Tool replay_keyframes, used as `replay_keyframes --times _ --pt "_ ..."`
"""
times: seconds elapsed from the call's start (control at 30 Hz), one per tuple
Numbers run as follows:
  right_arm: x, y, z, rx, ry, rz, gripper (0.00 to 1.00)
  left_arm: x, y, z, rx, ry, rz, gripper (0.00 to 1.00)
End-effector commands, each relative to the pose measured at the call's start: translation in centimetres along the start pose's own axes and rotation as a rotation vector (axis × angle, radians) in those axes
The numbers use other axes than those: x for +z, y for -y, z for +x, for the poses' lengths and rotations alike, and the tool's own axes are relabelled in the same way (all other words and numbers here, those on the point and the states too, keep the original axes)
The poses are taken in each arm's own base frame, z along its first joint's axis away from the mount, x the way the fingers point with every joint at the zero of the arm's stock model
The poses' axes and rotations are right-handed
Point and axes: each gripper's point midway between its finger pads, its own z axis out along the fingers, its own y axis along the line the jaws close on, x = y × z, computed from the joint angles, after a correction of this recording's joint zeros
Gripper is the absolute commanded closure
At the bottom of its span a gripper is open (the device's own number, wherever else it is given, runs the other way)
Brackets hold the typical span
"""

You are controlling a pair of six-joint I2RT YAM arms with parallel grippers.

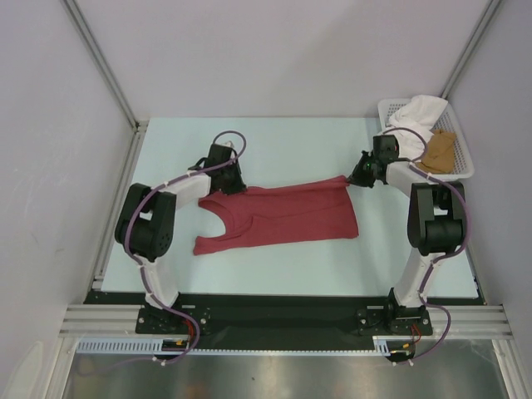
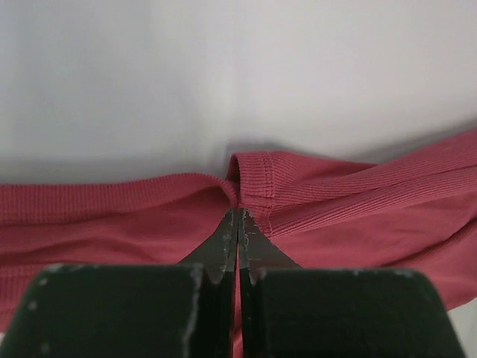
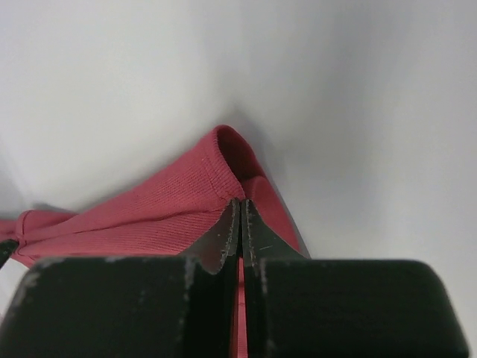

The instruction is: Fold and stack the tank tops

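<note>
Jaws left and right clamped on red tank top [image 1: 283, 218], basket [image 1: 453, 173] and tan top [image 1: 438, 152] only overhead.

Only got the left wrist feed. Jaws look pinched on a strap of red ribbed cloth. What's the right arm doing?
Observer: The right gripper is shut on the same dark red tank top, at the far corner of its hem.
Operator: Is the top spread out or bunched up?
Observer: It lies mostly flat between the two arms, straps toward the left arm.
Operator: Where's the other top?
Observer: The tan-brown tank top is in the white mesh basket, beside a white cloth.
</note>
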Motion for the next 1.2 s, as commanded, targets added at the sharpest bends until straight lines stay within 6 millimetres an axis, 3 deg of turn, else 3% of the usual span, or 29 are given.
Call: replay_keyframes --times 0.0,0.3,0.5,0.83,1.17 --pt "-1.5 -0.3 -0.8 0.0 0.057 -0.009 1.0 -2.3 1.6 -1.4 0.02 0.085 0.04 1.0" --pt "-2.1 1.2 0.4 0.008 0.054 0.049 1.0 -4.9 2.0 0.4 0.032 0.12 0.039 0.99" --pt "-2.3 2.2 1.1 0.019 0.047 0.091 1.0 -5.6 1.4 2.3 0.042 0.108 0.032 1.0" --pt "-3.4 2.9 2.1 0.023 0.058 0.105 1.0 -5.9 0.6 5.9 0.046 0.076 0.02 1.0" --pt "-2.9 4.3 3.3 0.032 0.043 0.145 1.0 -6.0 -0.1 7.6 0.046 0.068 0.003 1.0"
